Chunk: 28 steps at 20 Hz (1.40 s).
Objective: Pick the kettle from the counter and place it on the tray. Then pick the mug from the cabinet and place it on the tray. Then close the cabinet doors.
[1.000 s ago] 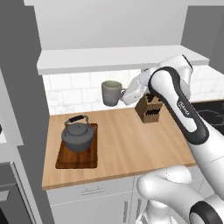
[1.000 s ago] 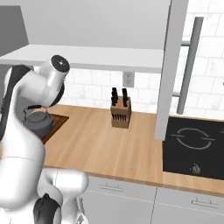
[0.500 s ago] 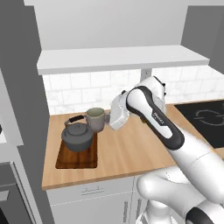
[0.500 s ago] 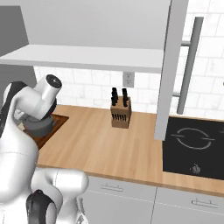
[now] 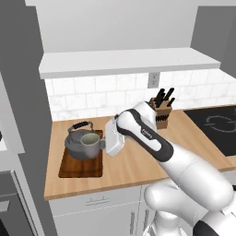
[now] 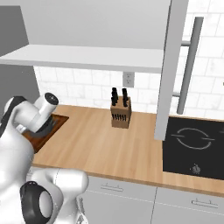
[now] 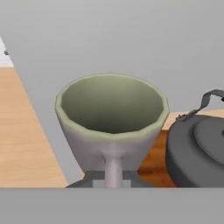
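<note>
Reaching left over the tray (image 6: 56, 121) at the counter (image 6: 105, 144) edge; knife block (image 6: 120, 112) standing well right of the hand, hob (image 6: 194, 151) and open door (image 6: 169, 70) farther right.

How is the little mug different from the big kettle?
The mug is small, pale grey-green and open on top; the kettle is bigger, dark grey and lidded. The kettle sits on the tray; the claw grips the mug by its handle, over the tray beside the kettle. Both have handles.
</note>
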{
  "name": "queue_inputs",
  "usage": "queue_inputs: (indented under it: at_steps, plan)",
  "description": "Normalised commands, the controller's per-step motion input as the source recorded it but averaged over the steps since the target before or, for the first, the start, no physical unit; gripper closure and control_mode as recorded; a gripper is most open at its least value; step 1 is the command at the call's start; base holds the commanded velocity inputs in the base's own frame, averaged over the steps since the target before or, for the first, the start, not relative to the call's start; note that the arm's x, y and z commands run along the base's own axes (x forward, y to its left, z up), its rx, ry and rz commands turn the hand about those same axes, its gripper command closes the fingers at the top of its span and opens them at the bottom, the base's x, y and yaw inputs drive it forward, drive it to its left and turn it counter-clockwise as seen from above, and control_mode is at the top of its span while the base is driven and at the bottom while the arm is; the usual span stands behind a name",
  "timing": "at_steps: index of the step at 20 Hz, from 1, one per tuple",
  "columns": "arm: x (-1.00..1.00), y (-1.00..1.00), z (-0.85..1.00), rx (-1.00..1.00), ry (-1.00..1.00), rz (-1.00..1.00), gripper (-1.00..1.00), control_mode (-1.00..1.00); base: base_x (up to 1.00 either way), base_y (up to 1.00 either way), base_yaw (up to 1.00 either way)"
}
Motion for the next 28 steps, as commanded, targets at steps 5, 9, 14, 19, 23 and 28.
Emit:
queue_inputs:
  at_steps: [5,9,14,19,23,28]
  plan:
    - [0.11,0.08,-0.28,0.0,0.0,0.04,1.0,-1.0,0.0,0.0,0.0]
    - [0.0,0.0,0.0,0.0,0.0,0.0,1.0,-1.0,0.0,0.0,0.0]
    - [0.04,0.0,-0.07,0.0,0.0,0.0,1.0,-1.0,0.0,0.0,0.0]
    - [0.1,0.01,-0.16,0.0,0.0,0.0,1.0,-1.0,0.0,0.0,0.0]
    - [0.1,0.0,-0.22,0.02,0.0,0.0,1.0,-1.0,0.0,0.0,0.0]
    - [0.09,0.01,-0.23,0.08,0.0,0.0,1.0,-1.0,0.0,0.0,0.0]
